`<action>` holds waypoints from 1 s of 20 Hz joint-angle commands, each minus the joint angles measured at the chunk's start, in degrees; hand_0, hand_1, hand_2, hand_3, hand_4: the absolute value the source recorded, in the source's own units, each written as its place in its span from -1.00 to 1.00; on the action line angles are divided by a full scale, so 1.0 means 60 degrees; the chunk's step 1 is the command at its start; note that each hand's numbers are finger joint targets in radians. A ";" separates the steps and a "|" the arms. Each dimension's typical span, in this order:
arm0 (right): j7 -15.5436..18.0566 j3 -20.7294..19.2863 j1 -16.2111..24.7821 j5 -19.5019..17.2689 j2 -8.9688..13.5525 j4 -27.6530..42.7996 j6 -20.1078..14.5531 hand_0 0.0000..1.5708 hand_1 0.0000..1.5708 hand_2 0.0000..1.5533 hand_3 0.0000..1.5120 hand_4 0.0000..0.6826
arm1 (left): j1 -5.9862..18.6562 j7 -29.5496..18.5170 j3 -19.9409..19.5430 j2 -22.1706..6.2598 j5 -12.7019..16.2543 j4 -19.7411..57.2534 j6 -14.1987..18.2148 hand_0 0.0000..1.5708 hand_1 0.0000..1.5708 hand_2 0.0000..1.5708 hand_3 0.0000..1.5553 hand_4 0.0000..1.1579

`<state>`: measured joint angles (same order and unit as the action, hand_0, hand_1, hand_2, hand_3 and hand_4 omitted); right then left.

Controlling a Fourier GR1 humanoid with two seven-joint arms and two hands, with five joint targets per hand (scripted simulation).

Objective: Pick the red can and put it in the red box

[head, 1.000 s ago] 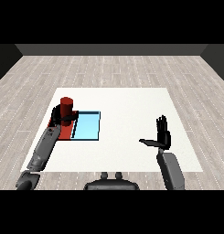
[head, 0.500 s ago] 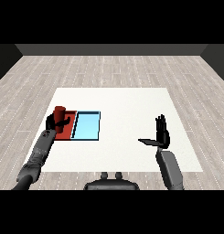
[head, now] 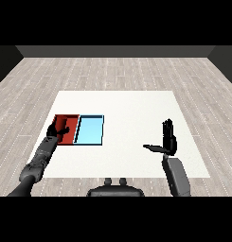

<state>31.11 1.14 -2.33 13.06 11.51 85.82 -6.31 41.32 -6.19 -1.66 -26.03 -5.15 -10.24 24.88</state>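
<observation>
Resting over red tray (head: 70, 119), left robot hand (head: 56, 130) fingers unclear, right robot hand (head: 168, 140) spread.

Two slim grey forearms, rounded and segmented, each end in a matte black hand: left hand (head: 57, 130), right hand (head: 168, 142), with slender black fingers (head: 167, 126).

No readable text, no labels, no brands, no numbers, no signs anywhere
</observation>
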 commanded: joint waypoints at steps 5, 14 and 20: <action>0.0034 -0.0174 -0.0171 0.0281 0.0211 0.0216 0.0475 -1.00 -1.00 -1.00 -1.00 -1.00 | 0.0364 0.0308 0.0858 -0.0222 -0.1052 0.1231 -0.0943 -1.00 -1.00 -1.00 -1.00 0.11; 0.0065 0.0583 0.0906 -0.0171 -0.0537 0.1477 0.0028 -1.00 -1.00 -1.00 -1.00 -1.00 | 0.0750 0.1311 0.0476 -0.0523 -0.0750 0.1300 -0.1159 -1.00 -1.00 -1.00 -1.00 -1.00; 0.0074 -0.0010 0.0450 0.0402 0.0082 0.0984 0.0777 -1.00 -1.00 -1.00 -1.00 -1.00 | 0.0080 -0.2497 -0.1840 0.0071 0.1592 -0.0692 -0.0549 -1.00 -1.00 -1.00 -1.00 -1.00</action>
<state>31.48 1.29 0.15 14.45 11.62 91.34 -3.05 42.88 -11.41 -5.89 -27.28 -2.54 -8.50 21.51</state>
